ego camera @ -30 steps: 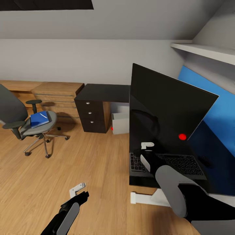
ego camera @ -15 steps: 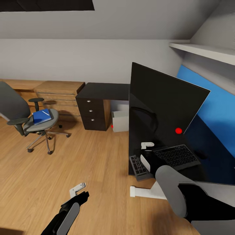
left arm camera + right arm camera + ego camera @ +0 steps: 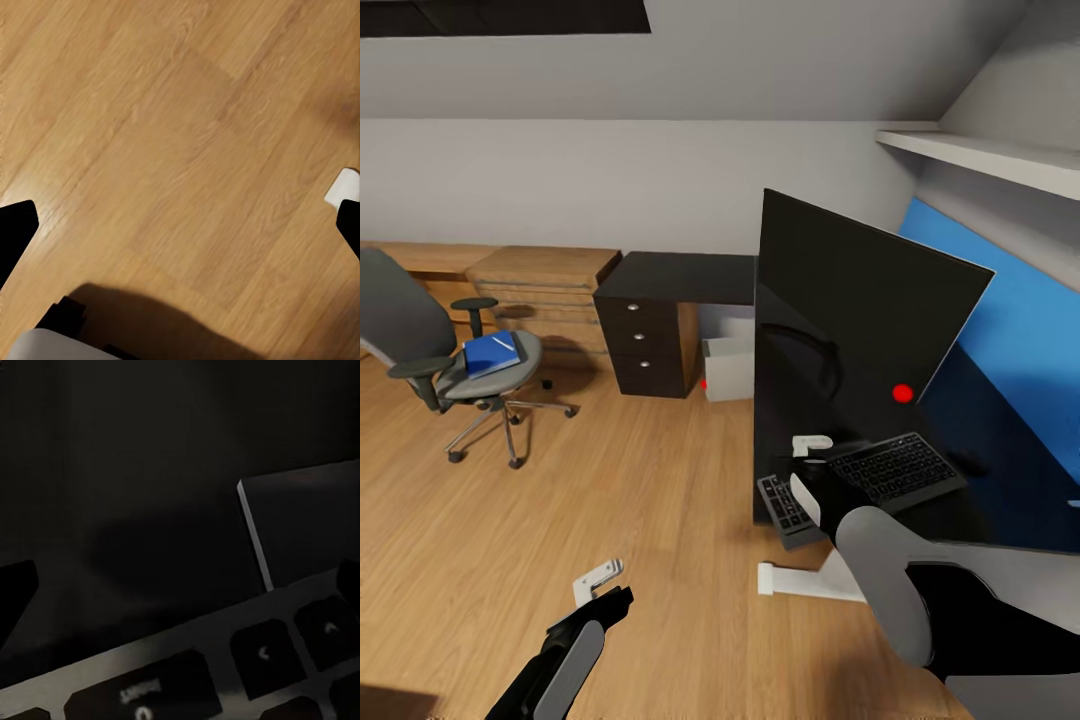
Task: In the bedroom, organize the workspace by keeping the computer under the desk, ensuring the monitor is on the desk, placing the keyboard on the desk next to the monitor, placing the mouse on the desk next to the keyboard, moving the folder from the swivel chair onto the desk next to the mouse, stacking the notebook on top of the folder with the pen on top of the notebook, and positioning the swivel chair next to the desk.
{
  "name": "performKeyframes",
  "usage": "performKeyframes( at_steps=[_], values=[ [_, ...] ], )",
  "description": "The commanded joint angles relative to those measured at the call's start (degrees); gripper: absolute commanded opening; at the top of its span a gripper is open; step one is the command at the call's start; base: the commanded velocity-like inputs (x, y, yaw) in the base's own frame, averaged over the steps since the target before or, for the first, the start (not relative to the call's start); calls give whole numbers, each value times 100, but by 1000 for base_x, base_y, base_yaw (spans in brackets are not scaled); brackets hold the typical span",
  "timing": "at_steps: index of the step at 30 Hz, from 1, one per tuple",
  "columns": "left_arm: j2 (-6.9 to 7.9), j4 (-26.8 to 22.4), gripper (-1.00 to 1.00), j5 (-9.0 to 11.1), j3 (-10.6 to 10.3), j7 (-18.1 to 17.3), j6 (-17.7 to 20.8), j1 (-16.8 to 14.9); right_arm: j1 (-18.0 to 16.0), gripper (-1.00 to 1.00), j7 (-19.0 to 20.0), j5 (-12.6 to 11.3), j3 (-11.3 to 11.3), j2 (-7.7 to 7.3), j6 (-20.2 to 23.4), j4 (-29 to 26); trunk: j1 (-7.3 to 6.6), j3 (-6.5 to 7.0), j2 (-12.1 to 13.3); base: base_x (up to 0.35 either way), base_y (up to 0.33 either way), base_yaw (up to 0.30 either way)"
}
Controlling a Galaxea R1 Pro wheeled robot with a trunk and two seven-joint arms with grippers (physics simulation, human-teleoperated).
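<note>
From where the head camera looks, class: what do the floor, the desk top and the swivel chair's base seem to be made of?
Floor: light wood boards, by the grain and plank seams. Desk: black, smooth, probably laminate; the nearer part mirrors the monitor. Swivel chair base: shiny metal, likely chrome.

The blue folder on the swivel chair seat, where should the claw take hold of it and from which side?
Grip the folder by its front long edge, coming in low from the seat's open front. It lies flat on the swivel chair, with armrests on both sides and the backrest behind, so only the front looks clear.
</note>
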Motion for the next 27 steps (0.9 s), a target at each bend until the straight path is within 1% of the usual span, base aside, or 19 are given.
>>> performKeyframes(
  at_steps=[1,17,22,27],
  values=[
    [2,-10,100,32,-10,42,16,-2,-1,100,2,51,-50,5,35,-10,-1,-6,-4,-139,0,0],
    [3,-10,100,43,-4,42,25,-3,-1,100,0,23,-51,11,92,-32,-1,-6,-4,-175,0,0],
    [3,-10,100,42,-4,42,25,-2,-1,100,0,30,-59,9,90,-28,-1,-6,-4,-50,0,0],
    [3,-10,100,43,-12,44,25,-2,-1,100,0,31,-59,11,89,-23,-1,-6,-4,-146,0,0]
  ],
)
